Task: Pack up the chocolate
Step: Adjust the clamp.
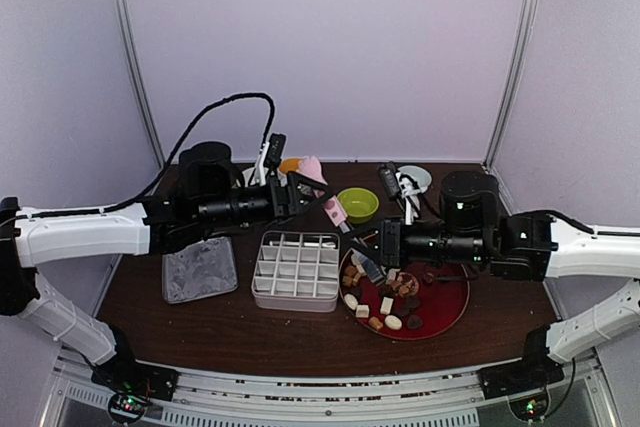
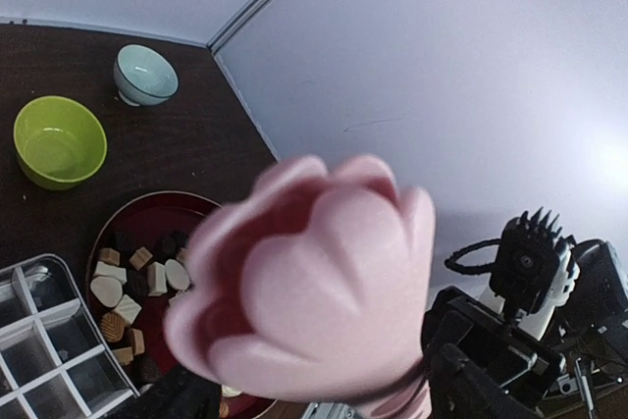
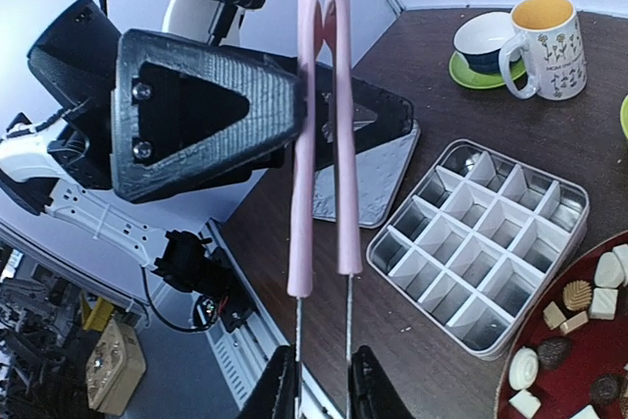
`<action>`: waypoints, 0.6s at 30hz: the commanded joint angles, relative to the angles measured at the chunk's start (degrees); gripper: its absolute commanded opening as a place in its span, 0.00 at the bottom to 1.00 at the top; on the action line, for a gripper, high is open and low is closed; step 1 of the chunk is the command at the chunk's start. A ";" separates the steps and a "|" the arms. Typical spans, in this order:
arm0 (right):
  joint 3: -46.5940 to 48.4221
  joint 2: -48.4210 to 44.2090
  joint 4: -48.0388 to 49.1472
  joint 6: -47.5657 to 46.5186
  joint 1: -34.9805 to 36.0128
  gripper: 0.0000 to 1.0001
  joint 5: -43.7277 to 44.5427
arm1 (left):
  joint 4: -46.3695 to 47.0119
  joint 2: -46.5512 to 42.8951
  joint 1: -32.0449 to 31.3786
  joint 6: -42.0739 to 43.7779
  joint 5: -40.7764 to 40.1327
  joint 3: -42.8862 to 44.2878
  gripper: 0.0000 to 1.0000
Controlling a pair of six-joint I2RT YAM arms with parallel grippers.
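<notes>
While my right pincer (image 3: 324,385) was clamped on the thin wire ends of the pink tongs (image 3: 342,193), the tongs ran straight away from it, their two arms close together and nearly parallel. My left pincer (image 1: 303,192) was at them higher up. Its black fingers (image 3: 206,115) stood wide, one on either side of the pink arms, the near one overlapping the left arm. Whether those fingers pressed on the tongs or only stood about them, I could not tell. The shell-shaped pink head of the tongs filled the middle of my left wrist's view. My right pincer hung over the left edge of the red plate (image 1: 450,312), and my left hung behind the divided tin (image 1: 297,270). The chocolate (image 1: 385,309) lay loose on the plate, white, tan and dark pieces mixed. The tin stood just left of the plate, and left of the tin lay a flat grey lid (image 1: 200,269). A green bowl (image 1: 357,204) sat behind the plate.
</notes>
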 commanded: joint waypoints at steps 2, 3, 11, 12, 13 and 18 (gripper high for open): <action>4.26 1.95 -3.66 -6.27 1.63 0.16 8.31 | -0.80 1.61 -0.83 -6.20 -5.81 2.93 0.70; 4.83 2.35 -4.42 -6.81 1.89 0.16 9.21 | -0.57 1.70 -0.77 -6.75 -6.22 2.91 0.68; 9.22 5.22 -10.87 -11.34 4.03 0.16 16.55 | 1.74 3.13 -0.81 -10.39 -6.02 2.72 0.54; 9.37 5.40 -11.27 -11.80 4.22 0.16 17.21 | 2.27 3.35 -0.83 -10.80 -5.97 2.71 0.48; 9.40 5.59 -11.35 -12.13 4.37 0.16 17.54 | 2.67 3.58 -0.82 -11.10 -5.86 2.74 0.42; 9.79 6.47 -11.80 -13.41 4.61 0.16 18.54 | 2.42 4.53 -0.84 -11.64 -5.79 3.38 0.38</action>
